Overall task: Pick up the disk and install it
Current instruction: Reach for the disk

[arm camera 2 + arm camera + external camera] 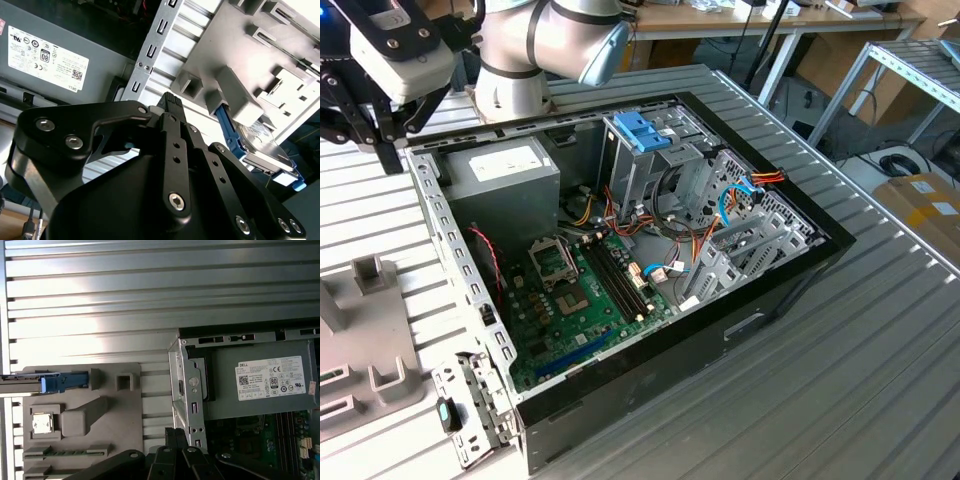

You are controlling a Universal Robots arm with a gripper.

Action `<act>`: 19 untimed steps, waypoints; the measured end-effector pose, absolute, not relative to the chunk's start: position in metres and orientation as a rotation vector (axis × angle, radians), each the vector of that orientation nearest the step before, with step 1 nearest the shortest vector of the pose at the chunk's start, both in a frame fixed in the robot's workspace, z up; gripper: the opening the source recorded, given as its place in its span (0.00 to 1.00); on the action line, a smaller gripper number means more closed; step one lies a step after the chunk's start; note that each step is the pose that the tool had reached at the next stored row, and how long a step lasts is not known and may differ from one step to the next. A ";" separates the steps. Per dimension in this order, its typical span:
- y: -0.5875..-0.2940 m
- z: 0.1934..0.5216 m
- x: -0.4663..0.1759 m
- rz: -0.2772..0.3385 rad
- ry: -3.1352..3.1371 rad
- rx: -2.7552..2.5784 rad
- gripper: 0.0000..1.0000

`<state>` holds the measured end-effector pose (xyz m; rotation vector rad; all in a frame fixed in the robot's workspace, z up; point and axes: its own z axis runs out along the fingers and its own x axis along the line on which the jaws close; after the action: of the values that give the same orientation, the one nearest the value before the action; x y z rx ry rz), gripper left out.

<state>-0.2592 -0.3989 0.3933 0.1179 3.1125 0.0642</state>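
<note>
The disk (264,147) is a flat silver drive with a blue plastic frame round its edges. It stands on edge in a slot of the grey fixture tray (125,415), which lies on the ribbed metal table (150,290) just beside the open computer case (650,250), on the exterior view's left of it. The arm (555,40) reaches over the far left corner of the case and points the gripper (170,100) downward above the case's wall near the grey power supply box (260,385); it is apart from the disk, its black fingers (170,439) drawn together on nothing.
</note>
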 end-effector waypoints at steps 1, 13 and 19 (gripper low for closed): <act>-0.399 0.393 -0.260 0.064 3.112 0.118 0.11; -0.399 0.393 -0.270 0.061 3.112 0.118 0.11; -0.399 0.393 -0.273 0.060 3.112 0.118 0.11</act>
<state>-0.2726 -0.3989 0.3933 0.1179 3.1124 0.0599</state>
